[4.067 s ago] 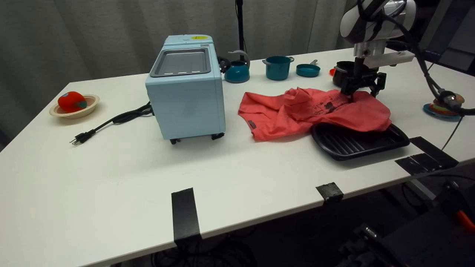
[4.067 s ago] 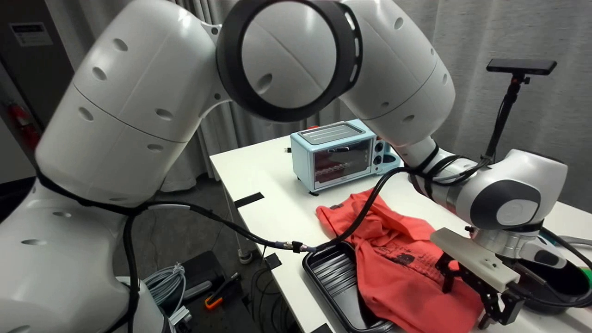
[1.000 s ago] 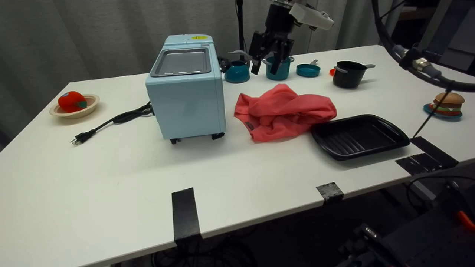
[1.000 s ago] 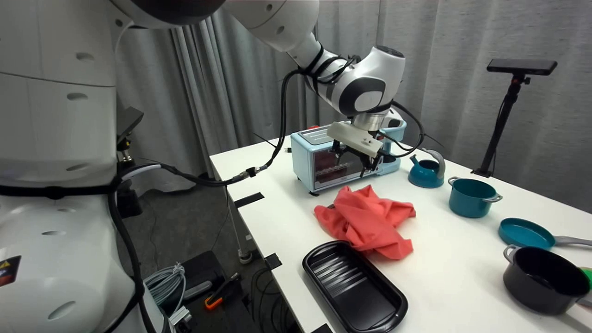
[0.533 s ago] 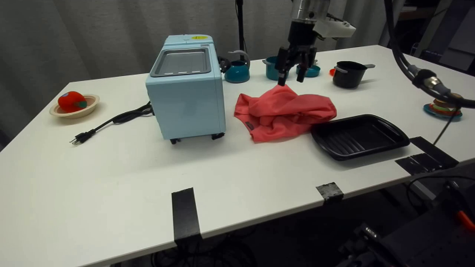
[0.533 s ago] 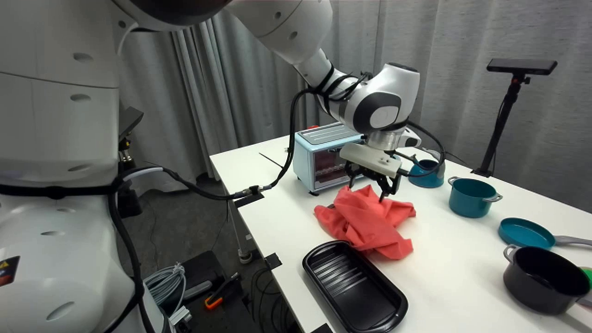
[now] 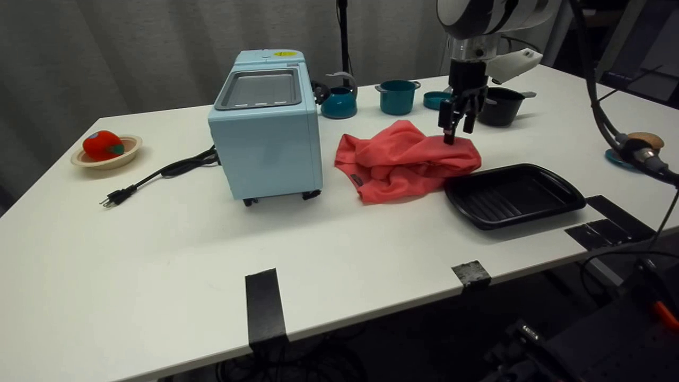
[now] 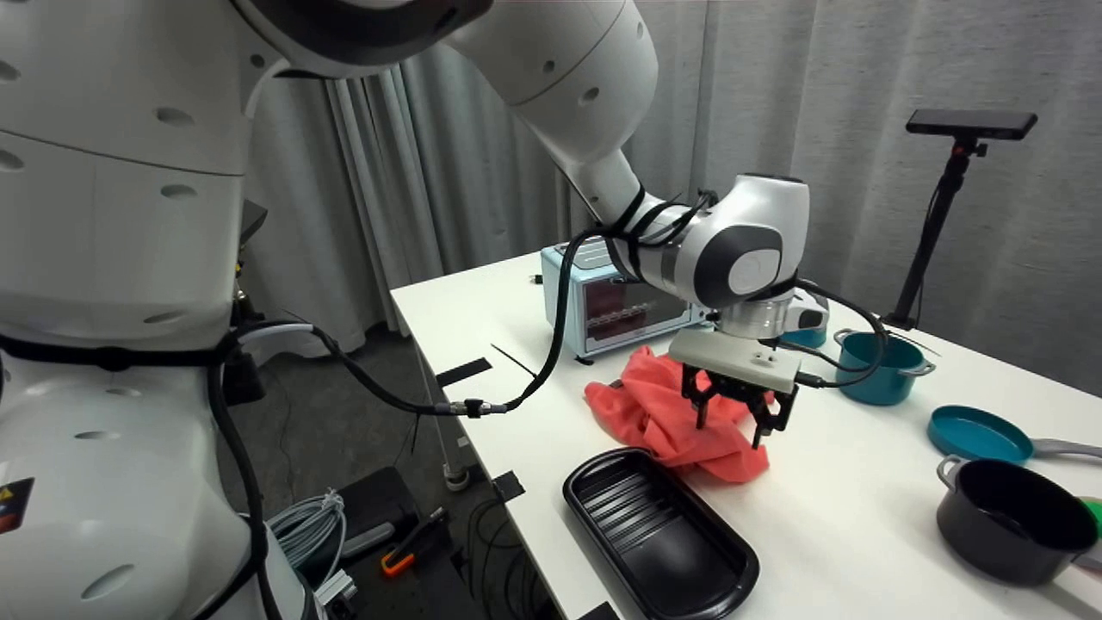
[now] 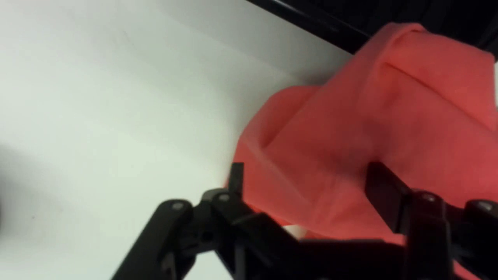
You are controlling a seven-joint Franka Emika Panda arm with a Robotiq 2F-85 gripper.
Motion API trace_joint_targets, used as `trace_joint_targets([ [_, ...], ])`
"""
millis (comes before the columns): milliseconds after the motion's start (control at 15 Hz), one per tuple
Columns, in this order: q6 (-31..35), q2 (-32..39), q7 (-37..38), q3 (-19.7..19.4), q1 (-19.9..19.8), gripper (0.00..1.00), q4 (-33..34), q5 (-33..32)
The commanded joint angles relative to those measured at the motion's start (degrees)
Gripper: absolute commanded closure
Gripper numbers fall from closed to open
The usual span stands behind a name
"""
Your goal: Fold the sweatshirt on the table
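Gripper point(image 7: 459, 133) is positioned at upper rt. of frame in an exterior view, pointed down, jaws spread apart over the rt. end of the rumpled red sweatshirt point(image 7: 400, 159); whether it's touched can't be told. L to R across that frame: a red tomato-like item point(image 7: 99, 144) is set in a beige bowl point(image 7: 106, 164), far L; a black cord point(image 7: 183, 166) is laid btwn the bowl & the lt.-blue toaster oven point(image 7: 270, 154), L of ctr. Rt. of the toaster oven, a teal kettle point(image 7: 339, 106) & teal pot point(image 7: 397, 101) are placed, upper ctr. Below these, rt. of ctr, the sweatshirt is bunched on the white table point(image 7: 175, 265). Farther rt., a teal pan point(image 7: 435, 101) & a black pot point(image 7: 504, 110) are partly hidden by the gripper. A black tray point(image 7: 530, 193) is set just beside the sweatshirt's lower rt. edge. Far rt., a burger point(image 7: 650, 139) on a blue plate point(image 7: 617, 160) is partly covered by a cable point(image 7: 635, 150). In the wrist view, jaws are seen apart along the bottom, w/ the sweatshirt spread over the rt. side & part of the tray shown at upper rt.
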Motion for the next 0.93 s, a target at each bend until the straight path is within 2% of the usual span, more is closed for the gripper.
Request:
trace_joint_targets([
  [0,-0.3,3.3,2.3,-0.4,-0.5,0.49,1.3,-3.6],
  [333,-3.0,6.3,2.8,0.3,-1.0,0.89,2.4,-3.1],
  [467,-3.3,6.5,2.7,0.5,-1.1,1.0,2.4,-2.9],
  [600,-3.6,5.9,2.3,0.7,-1.2,1.0,2.6,-2.8],
  [867,-2.8,0.0,0.2,2.6,-2.0,1.0,-1.0,-0.8],
])
